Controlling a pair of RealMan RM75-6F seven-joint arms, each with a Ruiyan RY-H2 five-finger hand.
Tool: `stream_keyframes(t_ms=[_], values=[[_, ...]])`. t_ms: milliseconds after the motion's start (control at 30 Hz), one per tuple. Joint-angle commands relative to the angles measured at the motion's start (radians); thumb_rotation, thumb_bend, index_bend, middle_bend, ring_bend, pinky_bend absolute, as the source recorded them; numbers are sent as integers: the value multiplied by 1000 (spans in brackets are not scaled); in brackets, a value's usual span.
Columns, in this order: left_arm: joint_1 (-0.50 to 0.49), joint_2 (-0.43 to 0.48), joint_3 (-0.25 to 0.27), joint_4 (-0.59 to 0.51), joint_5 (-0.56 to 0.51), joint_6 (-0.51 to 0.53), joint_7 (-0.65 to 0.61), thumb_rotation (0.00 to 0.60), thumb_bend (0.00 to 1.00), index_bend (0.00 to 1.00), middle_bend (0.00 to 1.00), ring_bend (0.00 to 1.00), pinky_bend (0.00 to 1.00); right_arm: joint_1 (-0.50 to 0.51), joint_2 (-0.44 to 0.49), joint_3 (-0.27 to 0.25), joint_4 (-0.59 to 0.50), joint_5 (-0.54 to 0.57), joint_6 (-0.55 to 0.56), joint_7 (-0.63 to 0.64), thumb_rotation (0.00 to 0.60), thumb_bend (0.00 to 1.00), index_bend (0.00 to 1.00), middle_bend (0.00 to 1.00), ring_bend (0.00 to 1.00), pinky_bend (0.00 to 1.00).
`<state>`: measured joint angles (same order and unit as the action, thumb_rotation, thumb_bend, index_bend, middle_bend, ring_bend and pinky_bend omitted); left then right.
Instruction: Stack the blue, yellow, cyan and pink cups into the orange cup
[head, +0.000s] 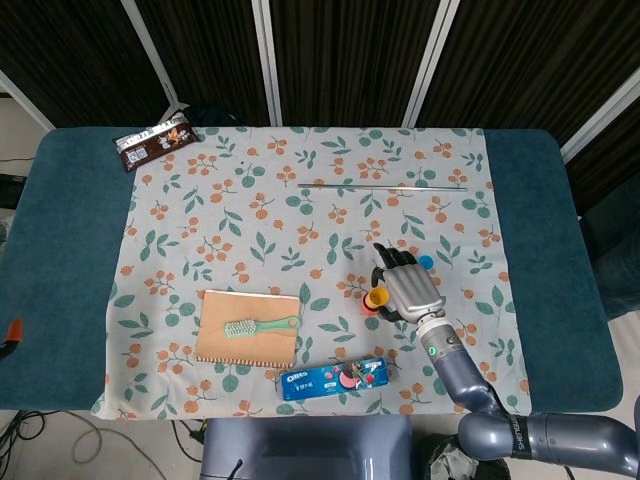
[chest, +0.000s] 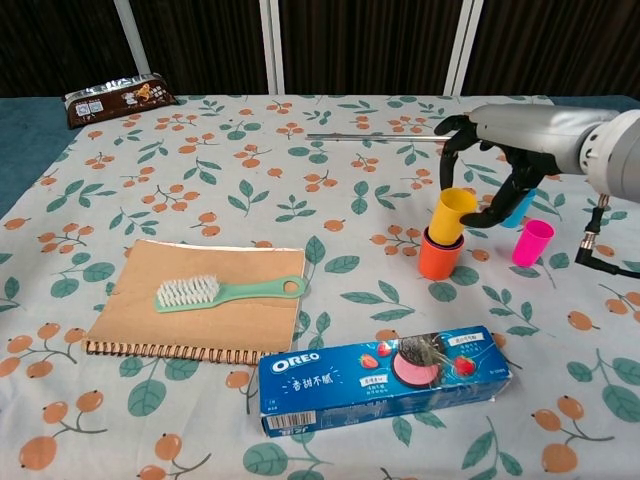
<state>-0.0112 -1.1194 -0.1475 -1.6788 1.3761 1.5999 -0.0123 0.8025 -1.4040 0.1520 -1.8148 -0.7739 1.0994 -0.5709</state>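
The orange cup (chest: 438, 260) stands upright on the floral cloth at the right, with a blue cup's rim (chest: 430, 237) showing inside it. A yellow cup (chest: 452, 214) leans to the right with its base in that stack, and my right hand (chest: 497, 165) holds it between thumb and fingers. The cyan cup (chest: 520, 206) stands just behind the hand, partly hidden by the fingers. The pink cup (chest: 532, 242) stands free to the right. In the head view my right hand (head: 411, 290) covers the pink cup; the yellow cup (head: 378, 298) and cyan cup (head: 427, 263) peek out beside it. Only the tip of my left hand is in sight, at the left edge of the head view.
A tan notebook (chest: 170, 325) with a green brush (chest: 225, 291) on it lies at the left front. A blue Oreo box (chest: 385, 379) lies in front of the cups. A thin metal rod (chest: 370, 136) lies behind them, and a chocolate packet (chest: 118, 98) sits far back left.
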Motion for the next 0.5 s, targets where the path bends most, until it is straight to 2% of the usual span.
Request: stream_keyframes(t_ms=[33, 100, 200, 367, 500], values=[[0, 0, 0, 0, 0, 0, 1, 600, 331, 132, 29, 0, 71, 2, 3, -7, 2, 3, -8, -9, 600, 366, 255, 0, 104, 148], [0, 0, 0, 0, 0, 0, 0, 600, 331, 132, 29, 0, 71, 9, 11, -18, -1, 18, -24, -30, 600, 366, 103, 0, 94, 148], [0, 1, 0, -1, -2, -1, 0, 600, 332, 132, 29, 0, 73, 26, 26, -31, -11, 50, -53, -65, 600, 366, 27, 0, 84, 148], [0, 2, 0, -2, -1, -1, -1, 600, 331, 132, 29, 0, 74, 46, 34, -18, -24, 86, -54, -85, 600, 366, 22, 0, 83, 148], [2, 3, 0, -3, -1, 1, -3, 600, 331, 132, 29, 0, 74, 59, 46, 29, 0, 110, -32, -70, 600, 365, 113, 0, 83, 148]])
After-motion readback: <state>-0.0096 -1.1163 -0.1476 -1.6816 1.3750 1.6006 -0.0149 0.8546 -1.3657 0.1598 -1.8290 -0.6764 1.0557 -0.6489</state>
